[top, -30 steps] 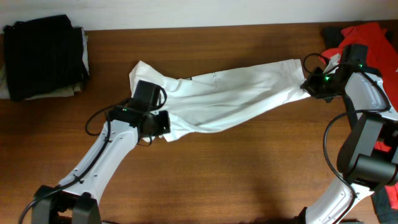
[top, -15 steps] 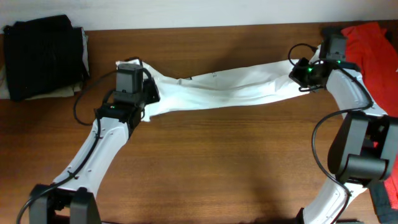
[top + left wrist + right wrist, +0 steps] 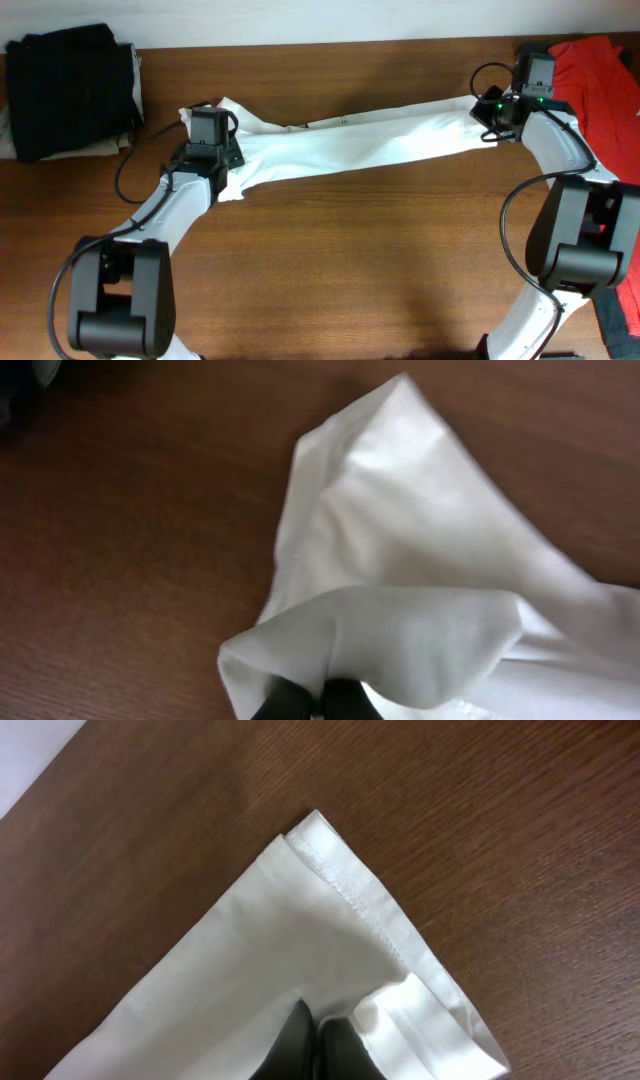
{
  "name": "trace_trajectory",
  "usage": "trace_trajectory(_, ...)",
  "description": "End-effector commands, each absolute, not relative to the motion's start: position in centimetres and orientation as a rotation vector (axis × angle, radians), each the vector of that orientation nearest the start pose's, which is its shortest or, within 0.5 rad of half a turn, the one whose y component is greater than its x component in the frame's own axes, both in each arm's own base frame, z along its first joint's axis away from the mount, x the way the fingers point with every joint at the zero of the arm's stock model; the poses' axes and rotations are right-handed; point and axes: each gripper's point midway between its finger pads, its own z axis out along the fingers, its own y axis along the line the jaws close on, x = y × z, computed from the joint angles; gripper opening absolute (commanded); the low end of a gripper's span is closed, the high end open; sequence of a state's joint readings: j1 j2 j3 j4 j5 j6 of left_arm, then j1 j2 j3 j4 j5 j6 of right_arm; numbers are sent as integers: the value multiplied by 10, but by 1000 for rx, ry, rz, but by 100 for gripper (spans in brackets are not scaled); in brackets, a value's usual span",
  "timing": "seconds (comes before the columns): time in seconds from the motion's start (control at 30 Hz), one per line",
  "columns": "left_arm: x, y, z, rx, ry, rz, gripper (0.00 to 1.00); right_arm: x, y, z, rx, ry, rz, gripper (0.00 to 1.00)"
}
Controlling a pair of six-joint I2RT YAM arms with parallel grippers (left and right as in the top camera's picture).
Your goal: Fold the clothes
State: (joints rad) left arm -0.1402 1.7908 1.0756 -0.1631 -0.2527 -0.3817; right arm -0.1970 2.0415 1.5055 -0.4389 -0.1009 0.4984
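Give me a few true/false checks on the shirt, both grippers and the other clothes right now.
1. The white T-shirt is stretched between both grippers. True.
2. The left gripper is open, clear of the cloth. False: it is shut on the white T-shirt.
3. The right gripper pinches a hemmed corner. True.
4. The red garment lies on the white T-shirt. False: it lies apart, at the table's right edge.
5. The folded black clothes sit at the far left. True.

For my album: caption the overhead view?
The left arm and right arm stretch a white T-shirt across the wooden table.

Robot lab bench, wooden table point(image 3: 350, 260), white wall point(image 3: 300, 20)
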Motion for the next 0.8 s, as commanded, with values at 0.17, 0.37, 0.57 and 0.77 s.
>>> trace_trajectory(0.17,470,-3,65,-429,2338,130,34,515,-91,71,853,2402,206,12)
trace_trajectory(0.37,470,-3,88,-298,2365,186,81,516,-82,77,783,2428,262,99)
trace_trajectory(0.57,439,-56,128,-159,2493,-192,64,511,-51,110,690,2490,461,99)
trace_trajectory(0.77,404,-91,68,-92,2738,-311,9,508,-19,100,626,2546,487,38)
